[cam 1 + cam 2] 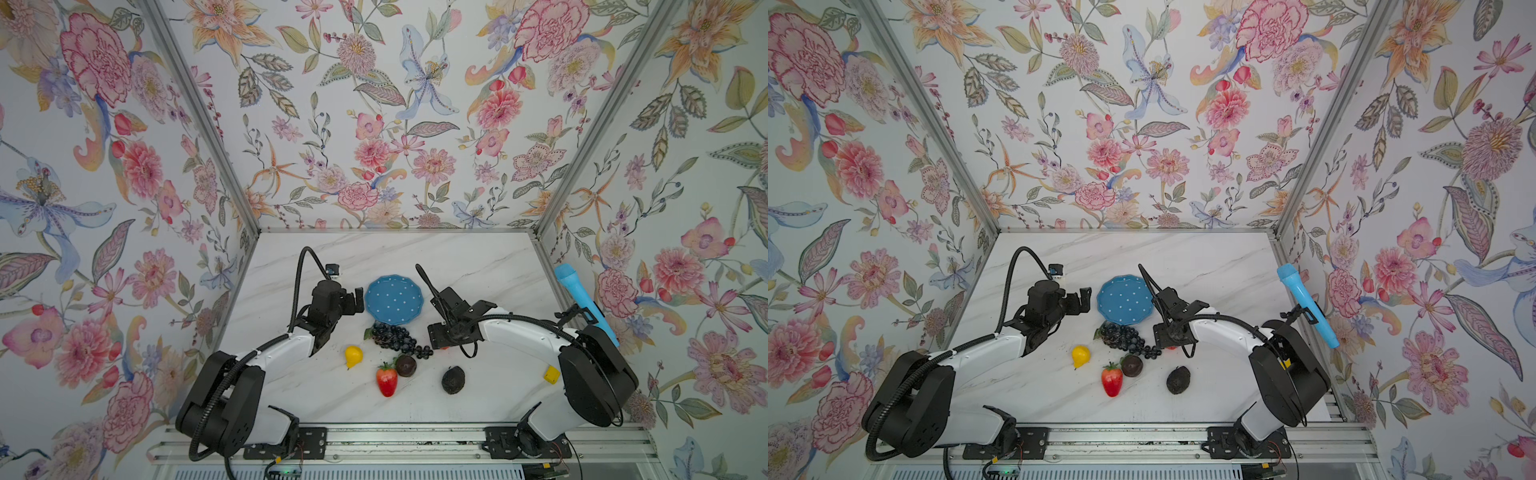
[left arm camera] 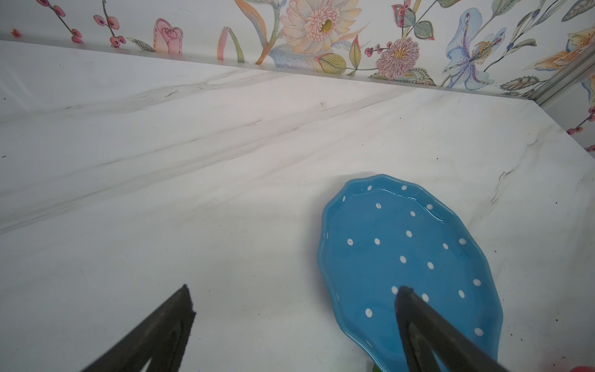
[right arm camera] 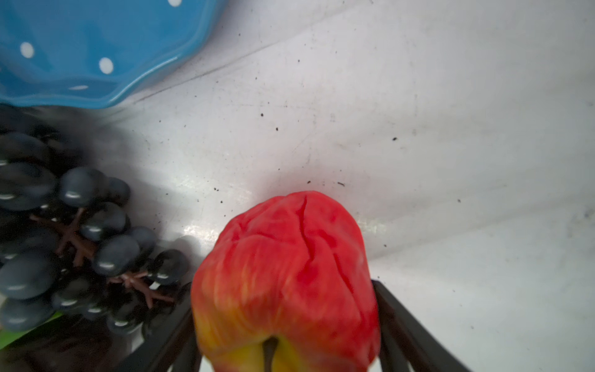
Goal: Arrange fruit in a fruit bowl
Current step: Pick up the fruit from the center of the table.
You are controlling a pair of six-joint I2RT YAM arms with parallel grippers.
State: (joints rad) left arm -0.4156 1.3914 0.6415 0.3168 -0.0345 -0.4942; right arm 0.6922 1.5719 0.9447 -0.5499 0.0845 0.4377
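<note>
Right wrist view: one red-yellow toy apple (image 3: 286, 257) is clamped by the right end effector (image 3: 282, 285); left end effector (image 2: 293, 287) held wide, empty. Five more fruits (image 1: 386, 379), one blue polka-dot dish (image 1: 394, 299).

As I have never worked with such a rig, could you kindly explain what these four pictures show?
Two robot arms with pincer grippers work at a marble table. Both top views look down from two overhead cameras; each wrist view looks out along one arm's gripper. On the table lie an empty blue dotted dish, a grape bunch, a yellow fruit, a strawberry, a round dark fruit and an avocado; a toy microphone is at the side wall. The left gripper stands open and empty beside the dish. The right gripper is closed on a red-yellow apple.
</note>
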